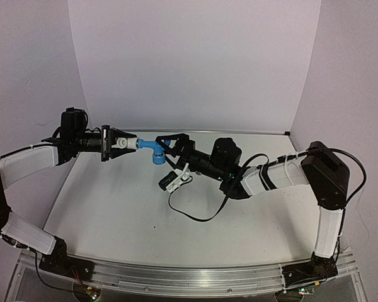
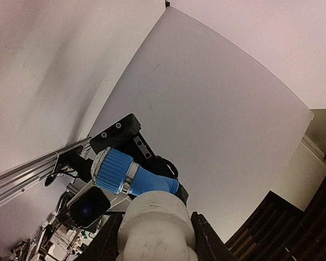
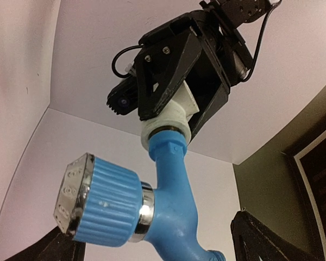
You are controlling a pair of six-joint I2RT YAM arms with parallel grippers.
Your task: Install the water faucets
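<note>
The light-blue tap (image 1: 152, 150) hangs in mid-air over the table, its threaded end seated in the white fitting (image 1: 131, 144). My left gripper (image 1: 121, 143) is shut on that fitting. In the left wrist view the fitting (image 2: 155, 223) fills the gap between the fingers, with the tap (image 2: 136, 176) beyond it. My right gripper (image 1: 167, 143) stands open around the tap's far end. In the right wrist view its fingertips (image 3: 258, 236) sit clear of the tap body (image 3: 176, 196) on both sides. The ribbed blue knob (image 3: 106, 204) with a chrome face points down.
The white table (image 1: 176, 207) lies below both arms, with white walls behind and at the sides. A black cable (image 1: 195, 214) loops down from the right arm to its wrist camera. An aluminium rail (image 1: 176, 277) runs along the near edge.
</note>
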